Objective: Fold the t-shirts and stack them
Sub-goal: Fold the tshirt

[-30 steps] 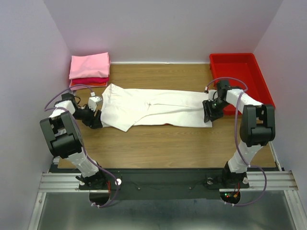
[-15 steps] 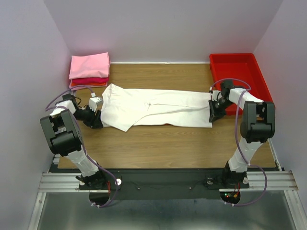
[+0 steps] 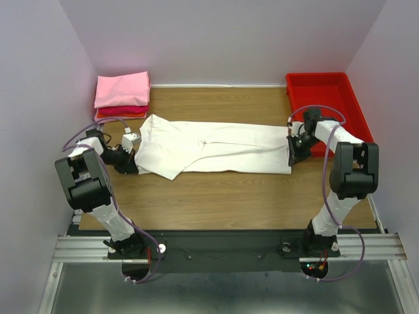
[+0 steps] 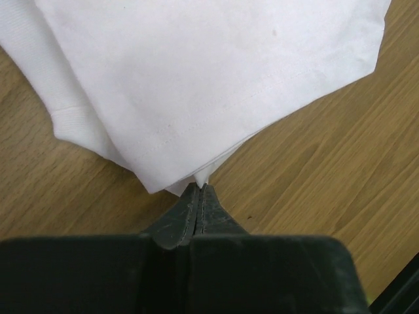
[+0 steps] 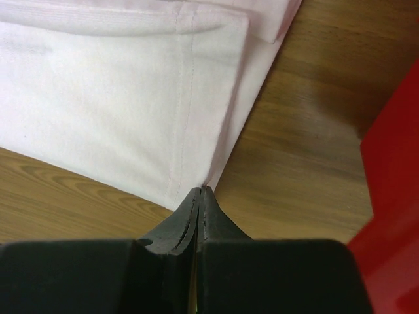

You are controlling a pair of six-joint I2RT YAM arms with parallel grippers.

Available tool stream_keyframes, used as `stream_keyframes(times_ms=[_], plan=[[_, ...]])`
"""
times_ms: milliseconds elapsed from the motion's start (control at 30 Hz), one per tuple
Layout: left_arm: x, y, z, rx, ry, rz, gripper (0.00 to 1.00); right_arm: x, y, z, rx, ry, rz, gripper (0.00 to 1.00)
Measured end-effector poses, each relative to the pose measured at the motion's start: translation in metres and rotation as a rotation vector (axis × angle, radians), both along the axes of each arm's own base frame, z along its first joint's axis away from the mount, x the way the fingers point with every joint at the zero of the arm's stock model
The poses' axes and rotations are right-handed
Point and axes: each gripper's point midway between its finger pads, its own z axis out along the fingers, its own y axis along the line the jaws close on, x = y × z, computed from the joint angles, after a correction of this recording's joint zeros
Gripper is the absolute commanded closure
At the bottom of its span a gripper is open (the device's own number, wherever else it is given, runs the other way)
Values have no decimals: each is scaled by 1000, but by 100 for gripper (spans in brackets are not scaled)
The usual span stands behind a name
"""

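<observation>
Here we see the left gripper (image 4: 200,190) and the right gripper (image 5: 201,191) each clamped on opposite ends of the white t-shirt (image 3: 209,150).

Bare tabletop (image 3: 229,196) lies open before the white t-shirt (image 3: 216,147) — red tray (image 3: 324,91) crowds my right gripper (image 5: 201,192), pink stack (image 3: 122,90) stands beyond my left gripper (image 4: 198,189).

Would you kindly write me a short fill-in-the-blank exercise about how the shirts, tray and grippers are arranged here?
The left gripper and the right gripper are each ____ on a corner of the white t-shirt.
The folded pink t-shirt lies on a ____ one.
The red tray sits at the table's far ____ corner.
Missing words: shut; red; right.
</observation>
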Motion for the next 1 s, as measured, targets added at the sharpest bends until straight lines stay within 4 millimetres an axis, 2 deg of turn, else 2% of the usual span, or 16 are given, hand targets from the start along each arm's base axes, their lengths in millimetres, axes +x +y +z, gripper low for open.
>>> stream_keyframes(times_ms=[133,267,533,767,800,867,900,933,967,1000], plan=[[-1,1,-2,1,15,8,100,-2,-8,9,-21,-30,4,99],[-5,1,-5,1,31,19,100,-19,-13,12,-39,-26,16,99],[-10,1,-10,2,60,45,100,-60,-17,-13,-65,69,55,99],[-22,0,-11,22,71,50,100,-55,-24,-18,-101,60,60,100],[-25,0,-10,25,75,50,94,-54,-25,-18,-105,60,60,99],[-30,1,-9,31,85,52,69,-52,-26,-19,-111,56,63,88],[-30,1,-9,35,82,50,49,-52,-26,-19,-113,54,67,79],[-32,3,-8,44,85,50,47,-52,-26,-19,-112,53,72,70],[-32,4,-6,51,78,46,47,-52,-26,-18,-113,52,77,56],[-34,6,-4,54,75,47,46,-51,-26,-17,-110,48,93,51]])
